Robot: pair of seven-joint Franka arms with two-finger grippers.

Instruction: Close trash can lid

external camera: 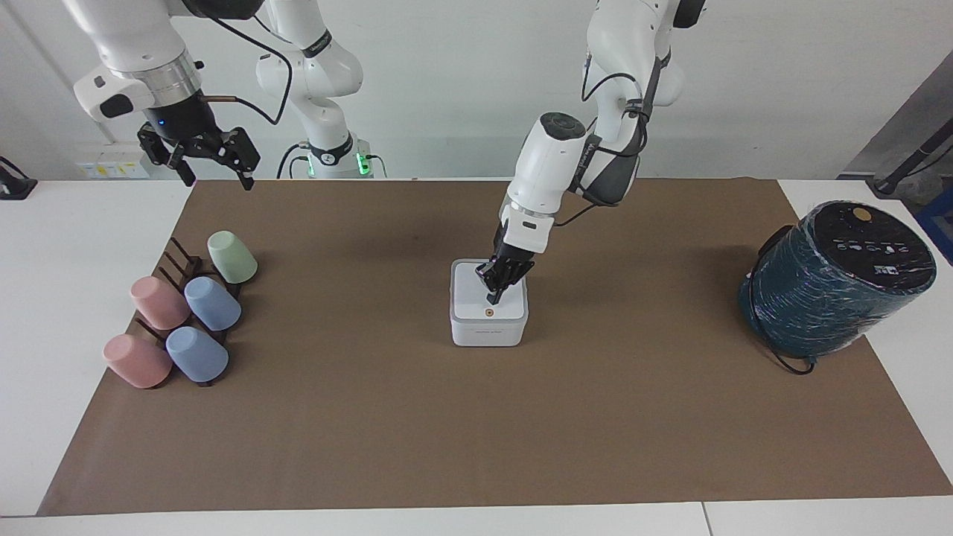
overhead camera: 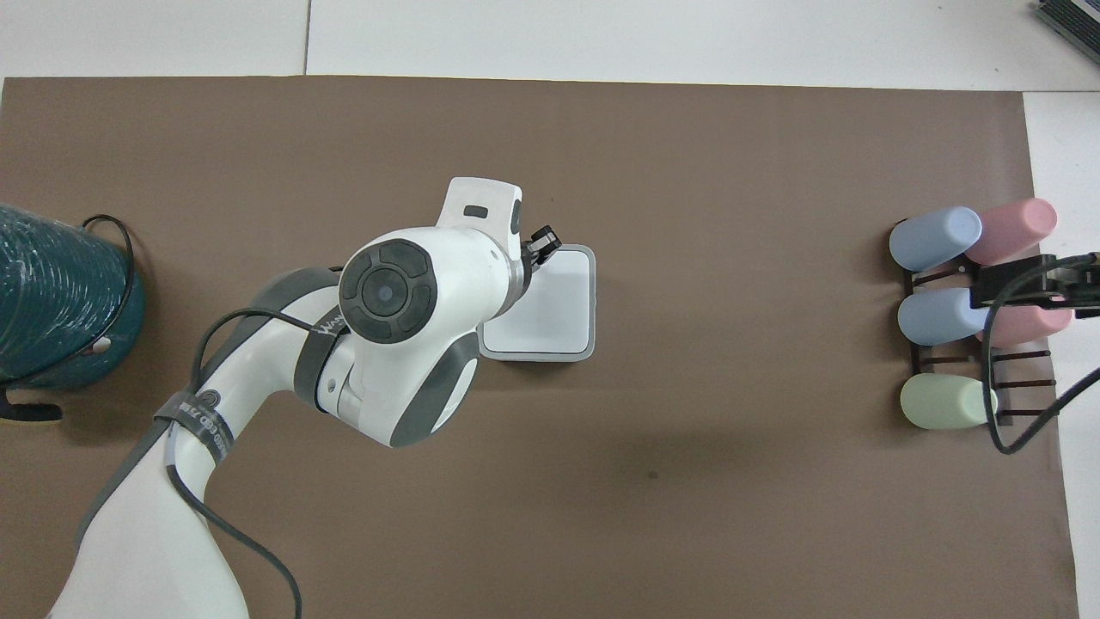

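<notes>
Right gripper point(external camera: 212, 160): waiting in the air over the table edge at the right arm's end, above the cup rack point(external camera: 179, 275); fingers spread apart, nothing held.

Left gripper point(external camera: 493, 296): over the trash can point(external camera: 488, 327), tips pointing down at the lid point(external camera: 476, 294), just short of the orange dot point(external camera: 489, 313). Fingers look drawn together, clamped on nothing. Touching or just above: cannot tell.

Trash can sits mid-mat, between the cup rack and the dark teal cylinder point(external camera: 834, 279), well apart from both. Lid lies flat on the body in both views; judged closed or nearly so.

Handling, judged: light, stiff, smooth plastic box; it would slide on the brown mat point(external camera: 476, 417) under a sideways push. No grasp needed. Press straight down on the lid top near the dot, away from the hinge edge.
</notes>
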